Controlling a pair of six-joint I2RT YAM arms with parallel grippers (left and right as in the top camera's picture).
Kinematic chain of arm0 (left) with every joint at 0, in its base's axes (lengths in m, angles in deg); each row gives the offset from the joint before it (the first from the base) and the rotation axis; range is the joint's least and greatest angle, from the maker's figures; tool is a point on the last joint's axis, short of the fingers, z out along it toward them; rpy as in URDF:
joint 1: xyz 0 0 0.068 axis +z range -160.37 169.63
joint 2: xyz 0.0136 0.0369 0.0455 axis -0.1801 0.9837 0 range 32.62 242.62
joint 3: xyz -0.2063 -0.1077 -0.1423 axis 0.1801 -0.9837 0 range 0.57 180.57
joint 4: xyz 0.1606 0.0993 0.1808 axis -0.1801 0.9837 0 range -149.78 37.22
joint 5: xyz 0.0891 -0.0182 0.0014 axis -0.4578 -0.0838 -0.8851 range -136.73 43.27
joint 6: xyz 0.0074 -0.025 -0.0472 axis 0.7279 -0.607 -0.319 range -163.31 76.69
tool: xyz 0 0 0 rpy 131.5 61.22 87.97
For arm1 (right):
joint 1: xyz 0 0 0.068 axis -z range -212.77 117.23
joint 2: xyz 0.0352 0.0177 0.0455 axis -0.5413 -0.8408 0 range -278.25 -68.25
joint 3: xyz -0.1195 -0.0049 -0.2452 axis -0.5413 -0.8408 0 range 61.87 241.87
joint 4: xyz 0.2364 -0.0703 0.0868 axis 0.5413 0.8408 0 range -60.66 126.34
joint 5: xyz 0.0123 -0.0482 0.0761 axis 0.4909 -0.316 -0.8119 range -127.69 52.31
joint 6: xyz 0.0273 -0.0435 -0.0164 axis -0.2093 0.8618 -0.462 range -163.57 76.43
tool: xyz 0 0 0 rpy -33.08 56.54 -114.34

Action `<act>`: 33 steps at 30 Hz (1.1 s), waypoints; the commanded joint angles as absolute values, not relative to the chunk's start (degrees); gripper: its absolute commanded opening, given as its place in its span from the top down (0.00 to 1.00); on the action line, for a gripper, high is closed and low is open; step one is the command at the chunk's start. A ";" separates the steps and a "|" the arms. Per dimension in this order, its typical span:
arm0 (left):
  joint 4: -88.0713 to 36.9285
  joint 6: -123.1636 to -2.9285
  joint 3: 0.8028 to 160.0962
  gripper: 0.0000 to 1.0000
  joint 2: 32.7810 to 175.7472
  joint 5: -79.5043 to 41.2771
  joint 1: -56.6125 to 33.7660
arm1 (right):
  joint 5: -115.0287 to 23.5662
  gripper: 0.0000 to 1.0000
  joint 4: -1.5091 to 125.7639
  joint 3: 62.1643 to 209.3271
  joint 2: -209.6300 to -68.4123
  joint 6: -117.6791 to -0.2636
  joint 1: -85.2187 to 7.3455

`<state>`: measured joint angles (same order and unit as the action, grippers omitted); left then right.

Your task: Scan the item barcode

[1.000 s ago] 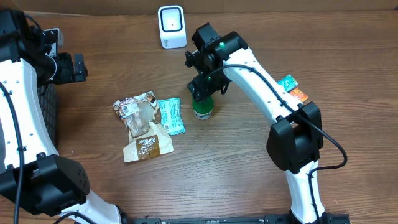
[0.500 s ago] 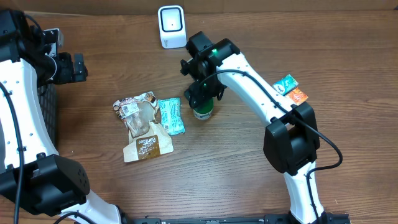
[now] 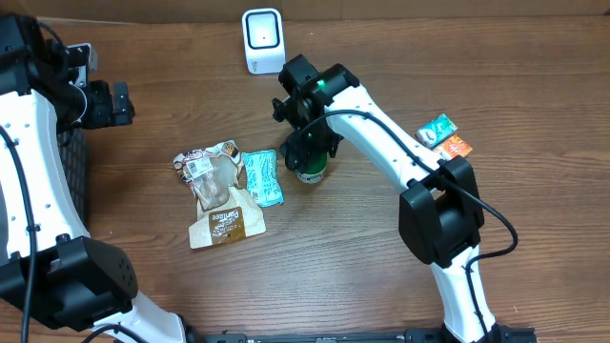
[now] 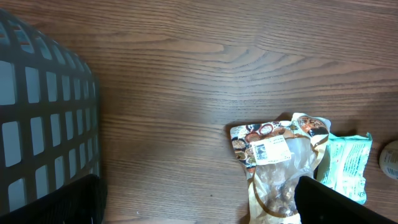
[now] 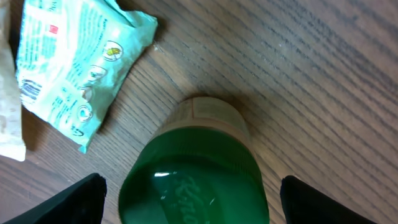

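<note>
Right gripper (image 5: 191, 186): fingers (image 5: 74, 202) spread wide on either side of the green-capped bottle (image 5: 196, 155), no contact visible. The bottle stands on the table (image 3: 334, 248) just beside a teal packet (image 5: 74, 68). Left gripper (image 4: 198, 186): fingers (image 4: 62, 205) spread, holding nothing. Only the overhead view shows the white scanner (image 3: 263, 40).

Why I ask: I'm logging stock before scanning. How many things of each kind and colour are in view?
Teal foil snack packets: 2
Orange foil snack packet: 1
Brown-and-clear snack pouch: 1
Green-lidded round bottle: 1
White box-shaped barcode scanner: 1
Dark mesh basket: 1
Total: 7
</note>
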<state>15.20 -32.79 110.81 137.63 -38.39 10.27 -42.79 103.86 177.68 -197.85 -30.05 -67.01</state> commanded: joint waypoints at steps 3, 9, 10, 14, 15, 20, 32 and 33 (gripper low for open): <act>15.14 -32.11 110.85 0.00 137.54 -38.35 10.23 | -42.46 0.15 104.02 177.31 -199.25 -30.32 -67.16; 15.14 -32.11 110.85 0.01 137.54 -38.35 10.23 | -42.46 0.20 103.99 177.31 -199.31 -30.32 -67.16; 15.14 -32.11 110.85 0.00 137.54 -38.35 10.23 | -42.46 0.20 104.02 177.31 -199.31 -30.32 -67.16; 15.14 -32.11 110.85 0.00 137.54 -38.35 10.23 | -42.46 0.20 104.06 177.31 -199.42 -30.32 -67.16; 15.14 -32.11 110.85 0.00 137.54 -38.35 10.23 | -42.46 0.20 104.06 177.31 -199.44 -30.32 -67.16; 15.14 -32.11 110.85 0.00 137.54 -38.35 10.23 | -42.46 0.20 104.26 177.31 -199.53 -30.32 -67.08; 15.14 -32.11 110.85 0.00 137.54 -38.35 10.23 | -42.49 0.20 104.67 177.31 -199.75 -30.32 -67.06; 15.14 -32.11 110.85 0.00 137.54 -38.35 10.23 | -42.46 0.19 104.67 177.31 -199.86 -30.32 -67.06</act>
<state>15.20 -32.79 110.81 137.63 -38.39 10.27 -42.77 104.76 177.68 -199.03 -30.08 -66.99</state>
